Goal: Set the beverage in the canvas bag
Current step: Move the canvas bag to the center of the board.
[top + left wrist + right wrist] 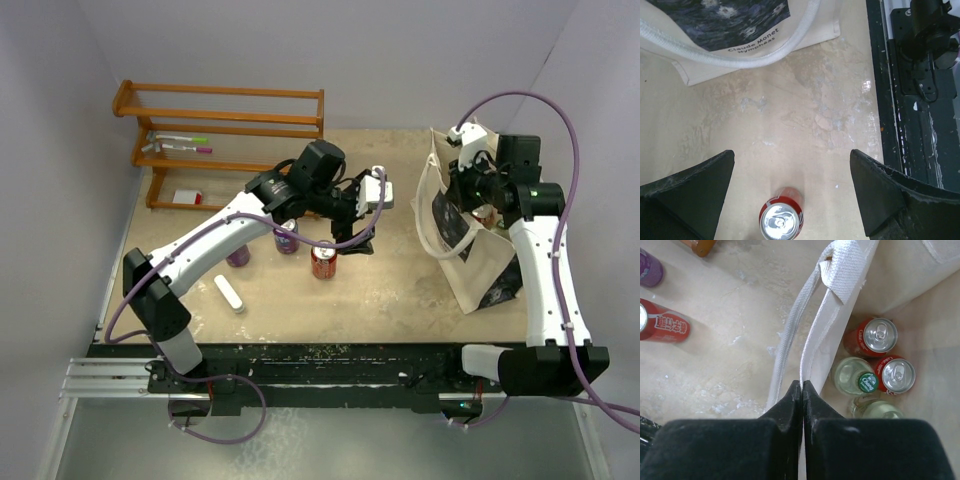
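Note:
The cream canvas bag [470, 250] with a dark printed picture stands at the right; its lower edge and a handle show in the left wrist view [715, 60]. My right gripper [802, 383] is shut on the bag's rim [837, 315], holding the mouth apart. Inside lie two red cans [876, 336] and a green-capped bottle [860, 378]. A red beverage can [323, 260] stands upright mid-table. My left gripper [792, 156] hangs open above the red can [781, 221], which sits low between the fingers [687, 195], untouched.
Two purple cans [287, 237] stand left of the red one. A white stick-shaped object [229, 294] lies near the front. A wooden rack [220, 120] with markers stands at the back left. The black base rail [920, 100] runs along the near edge.

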